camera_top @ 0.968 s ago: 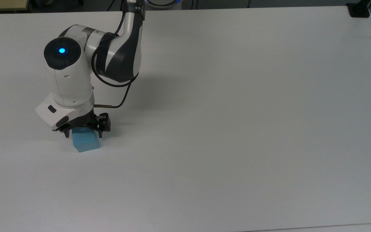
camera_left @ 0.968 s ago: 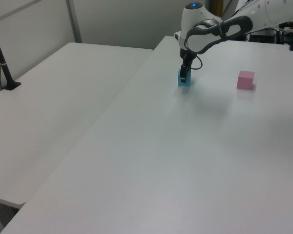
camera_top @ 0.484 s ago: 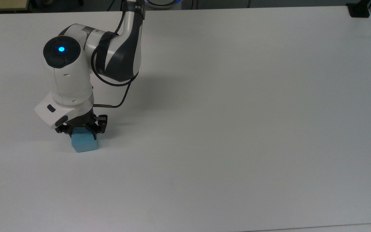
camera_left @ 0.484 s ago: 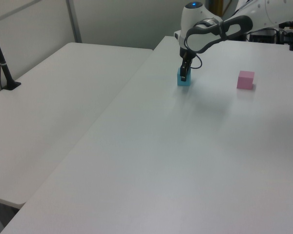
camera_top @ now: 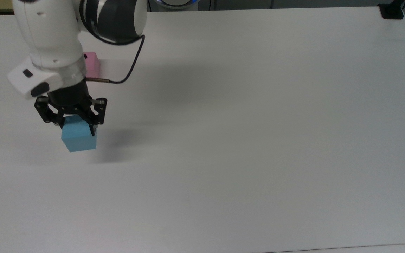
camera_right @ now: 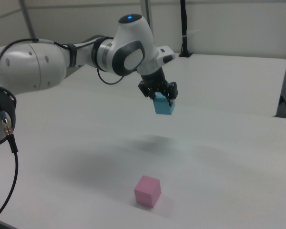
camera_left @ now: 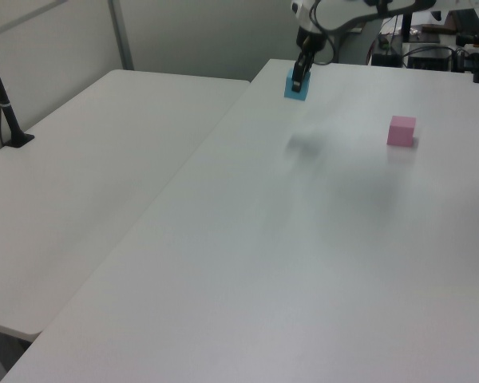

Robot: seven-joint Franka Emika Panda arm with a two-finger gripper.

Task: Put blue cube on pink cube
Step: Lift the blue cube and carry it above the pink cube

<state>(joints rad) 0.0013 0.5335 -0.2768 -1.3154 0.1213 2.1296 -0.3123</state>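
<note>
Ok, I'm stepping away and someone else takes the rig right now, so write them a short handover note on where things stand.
Gripper: shut on the blue cube, holding it in the air above the table; its shadow lies on the tabletop below.
Pink cube: sits alone on the table, apart from the arm, nothing on it.
Done: blue cube grasped and off the table.
Left: carry it over the pink cube, lower it squarely on top, open, retreat.
</note>
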